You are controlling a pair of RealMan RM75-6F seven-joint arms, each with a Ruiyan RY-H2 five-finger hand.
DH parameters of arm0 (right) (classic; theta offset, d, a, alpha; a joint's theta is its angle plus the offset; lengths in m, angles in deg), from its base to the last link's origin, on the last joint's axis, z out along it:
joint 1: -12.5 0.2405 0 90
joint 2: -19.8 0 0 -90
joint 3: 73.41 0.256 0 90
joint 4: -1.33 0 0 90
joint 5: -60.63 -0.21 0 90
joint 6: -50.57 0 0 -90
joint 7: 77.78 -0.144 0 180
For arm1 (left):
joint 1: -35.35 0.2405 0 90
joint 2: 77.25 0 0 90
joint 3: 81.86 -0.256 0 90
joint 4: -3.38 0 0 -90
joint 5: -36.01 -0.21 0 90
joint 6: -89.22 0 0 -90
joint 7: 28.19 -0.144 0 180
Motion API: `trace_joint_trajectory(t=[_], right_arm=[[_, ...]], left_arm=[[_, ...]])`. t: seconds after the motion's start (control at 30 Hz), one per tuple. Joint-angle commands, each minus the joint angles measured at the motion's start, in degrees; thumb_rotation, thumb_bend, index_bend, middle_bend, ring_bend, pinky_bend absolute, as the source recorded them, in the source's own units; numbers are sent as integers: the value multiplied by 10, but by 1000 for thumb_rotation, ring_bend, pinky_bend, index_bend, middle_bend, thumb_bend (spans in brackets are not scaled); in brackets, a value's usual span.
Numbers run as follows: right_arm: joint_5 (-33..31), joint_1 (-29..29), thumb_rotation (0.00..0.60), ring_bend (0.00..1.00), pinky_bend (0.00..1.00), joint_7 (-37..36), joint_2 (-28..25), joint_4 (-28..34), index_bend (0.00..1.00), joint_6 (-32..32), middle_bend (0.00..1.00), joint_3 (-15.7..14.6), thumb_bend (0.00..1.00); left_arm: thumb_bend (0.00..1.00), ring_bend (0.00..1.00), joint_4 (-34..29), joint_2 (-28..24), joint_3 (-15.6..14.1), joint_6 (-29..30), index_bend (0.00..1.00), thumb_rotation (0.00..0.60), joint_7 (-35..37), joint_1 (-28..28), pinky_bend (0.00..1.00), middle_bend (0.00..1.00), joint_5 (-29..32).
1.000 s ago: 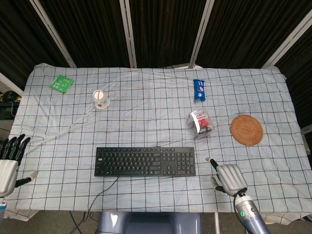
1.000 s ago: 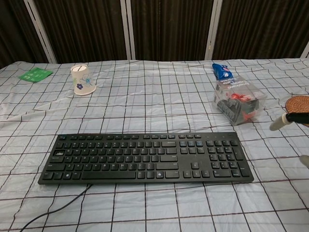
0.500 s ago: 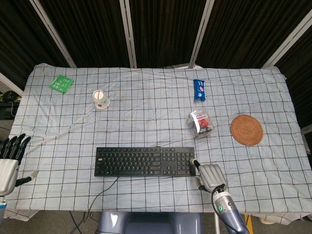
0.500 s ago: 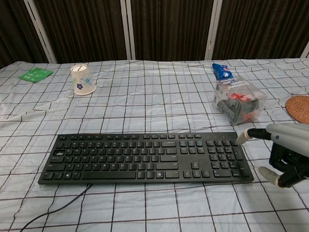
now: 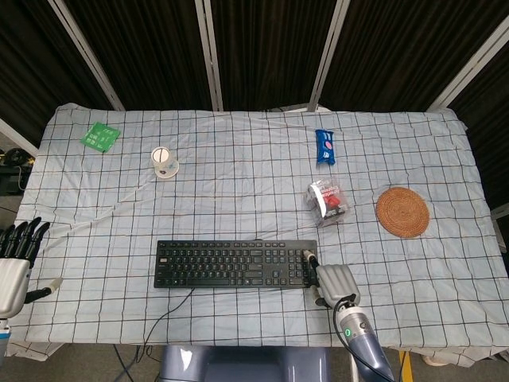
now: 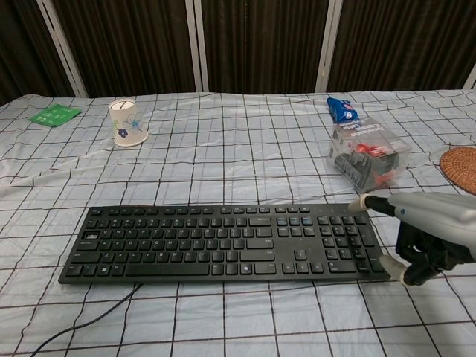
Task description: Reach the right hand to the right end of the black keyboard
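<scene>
Touching the right end of the flat black plastic keyboard, the right hand is being kept curled, holding nothing.

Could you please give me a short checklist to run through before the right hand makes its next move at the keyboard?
1. Right hand at the right end of the black keyboard: ok, it sits against that end in both views.
2. Right hand holds nothing: ok, nothing shows in its fingers.
3. Whether a fingertip actually presses the keyboard's top right corner: cannot tell; it lies at the edge.
4. Clear plastic box out of the way: ok, it stands apart, further back on the table.
5. Keyboard cable clear of the right hand: ok, it leaves from the near left side.
6. Left hand out of the way: ok, at the table's left edge, fingers apart.
</scene>
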Motion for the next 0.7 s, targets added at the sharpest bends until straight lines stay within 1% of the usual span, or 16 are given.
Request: trace_joint_trajectory(t=[0.03, 0.3, 0.7], right_arm=[[-7, 7, 600, 925, 812, 1, 6, -4, 58, 4, 947, -2, 516], [-26, 17, 600, 926, 812, 2, 15, -17, 76, 11, 947, -10, 518], [-33, 23, 600, 925, 812, -13, 23, -31, 83, 12, 947, -26, 518]], left_arm=[[72, 0, 0, 0, 0, 0, 0, 600, 1, 0, 0, 0, 1], [72, 0, 0, 0, 1, -1, 0, 600, 3, -1, 0, 0, 2], [72, 0, -2, 2, 0, -2, 0, 600, 1, -2, 0, 0, 1]])
